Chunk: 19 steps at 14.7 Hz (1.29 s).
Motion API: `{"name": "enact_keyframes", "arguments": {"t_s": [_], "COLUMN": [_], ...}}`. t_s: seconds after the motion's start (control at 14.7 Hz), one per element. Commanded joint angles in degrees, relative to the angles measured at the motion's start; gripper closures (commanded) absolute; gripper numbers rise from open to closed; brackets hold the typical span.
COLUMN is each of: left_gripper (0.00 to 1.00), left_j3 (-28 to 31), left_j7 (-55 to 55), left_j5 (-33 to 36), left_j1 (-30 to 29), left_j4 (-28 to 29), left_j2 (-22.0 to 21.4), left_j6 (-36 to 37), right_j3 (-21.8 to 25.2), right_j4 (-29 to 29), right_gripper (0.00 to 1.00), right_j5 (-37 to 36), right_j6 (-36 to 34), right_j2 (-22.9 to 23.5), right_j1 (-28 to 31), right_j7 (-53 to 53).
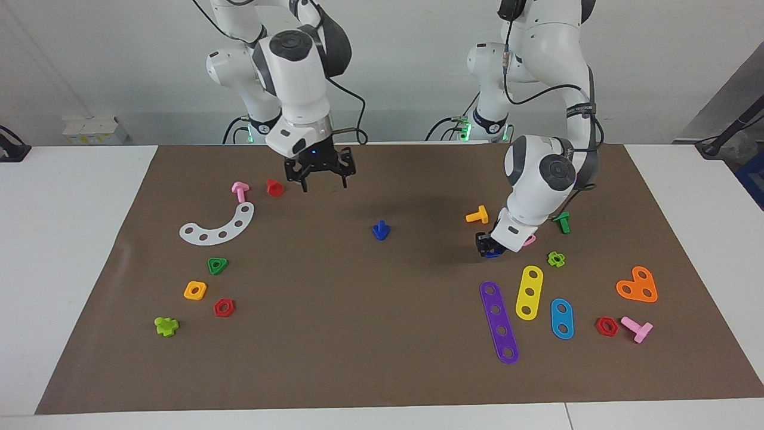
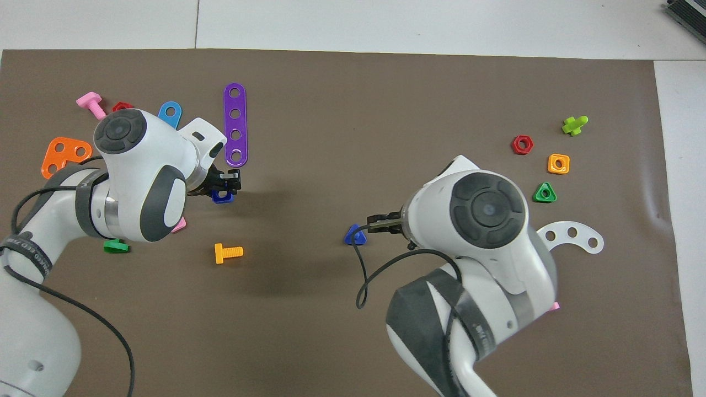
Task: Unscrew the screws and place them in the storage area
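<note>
A: The brown mat [image 1: 358,334] is looking like matt paper or card, creasing faintly near the right arm's end of the desk.

B: And the white desk [image 1: 65,239] around it is showing a smooth, slightly shiny top. The dark-blue bolt [image 1: 380,230] mid-mat is looking like smooth moulded plastic.

A: Same for the purple four-hole strip [image 1: 499,322] and the yellow strip [image 1: 529,292], both gleaming softly. The white curved strip [image 1: 218,226] is looking paler, half-translucent plastic.

B: The arm shells are shining as glossy white plastic; the right gripper [image 1: 323,177] is looking matt black.
</note>
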<state>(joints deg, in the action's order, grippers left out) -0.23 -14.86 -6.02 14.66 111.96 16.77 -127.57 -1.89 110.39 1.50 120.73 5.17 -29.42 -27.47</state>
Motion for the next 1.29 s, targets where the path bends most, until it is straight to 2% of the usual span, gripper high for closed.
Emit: {"name": "enact_keyframes", "arguments": {"t_s": [0.0,0.14,0.2,0.41,0.54,0.81,1.02,1.15,1.22], "left_gripper": [0.00,0.00,0.00,0.00,0.00,0.00,0.00,0.00,0.00], "left_j3": [-0.4,-0.4,0.0,4.3,6.2,6.4,6.5,6.4,6.4], "left_j7": [0.0,0.0,0.0,0.1,0.9,11.3,16.4,16.3,16.2], "left_j5": [1.1,1.1,1.1,1.8,7.5,8.1,8.1,8.1,8.1], "left_j1": [-1.0,-2.1,-2.1,-2.1,-2.3,-9.7,-13.2,-13.2,-13.2], "left_j4": [3.7,3.1,2.7,-1.1,-1.0,-0.8,-0.8,-0.9,-0.7], "left_j2": [-2.5,-2.4,-2.5,-5.5,-8.0,-11.0,-12.5,-14.3,-15.9], "left_j6": [-2.7,-2.1,-1.1,8.4,12.6,16.3,16.7,16.8,17.3], "right_j3": [0.3,0.3,0.3,0.3,0.3,0.3,0.3,0.3,0.3], "right_j4": [-0.4,-0.5,-0.4,0.4,1.1,1.8,3.6,4.2,4.2], "right_gripper": [0.16,0.21,0.27,0.31,0.34,0.40,0.46,0.66,0.82], "right_j5": [0.8,-0.2,-1.4,-1.9,-3.6,-4.9,-5.0,-5.0,-5.0], "right_j6": [5.7,10.3,11.5,12.6,12.8,14.7,16.4,16.3,16.3], "right_j2": [4.6,8.2,9.2,9.9,10.9,11.6,11.4,11.2,11.2], "right_j1": [-2.4,-4.9,-5.5,-5.8,-6.9,-6.9,-6.9,-6.9,-6.9], "right_j7": [-2.4,-4.2,-5.1,-5.7,-5.8,-6.4,-6.4,-6.7,-6.7]}}
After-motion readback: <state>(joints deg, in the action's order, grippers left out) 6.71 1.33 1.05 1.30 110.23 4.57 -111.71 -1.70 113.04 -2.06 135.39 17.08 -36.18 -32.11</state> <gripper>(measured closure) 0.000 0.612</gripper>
